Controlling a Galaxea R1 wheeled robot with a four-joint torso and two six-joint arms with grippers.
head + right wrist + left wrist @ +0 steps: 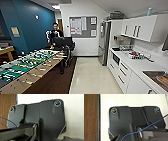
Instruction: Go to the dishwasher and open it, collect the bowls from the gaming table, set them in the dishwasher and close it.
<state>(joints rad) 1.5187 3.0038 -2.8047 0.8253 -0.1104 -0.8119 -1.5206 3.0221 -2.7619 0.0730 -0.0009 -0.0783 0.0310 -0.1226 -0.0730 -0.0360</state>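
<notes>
While each wrist view shows the robot's own dark plate hanging over pale floor [134,100] beside a strip of brown flooring [90,117], the fingers cannot be made out, so whether either gripper is open, or carries anything, cannot be told.

Progress, as judged from the head view: early. No appliance door along the white counter run [140,63] stands open, and no bowls are visibly collected — opening, collecting, loading and closing all appear outstanding.

The gaming table [27,66] lies close on the left, its green field and rods running away from the robot; coloured items lie on it, but at this sharpness no bowl can be picked out. A dishwasher front cannot be identified with confidence among the lower units on the right. The tall steel fridge [103,42] stands at the counter's far end. A person [55,33] stands behind a black chair [65,43] beyond the table.
</notes>
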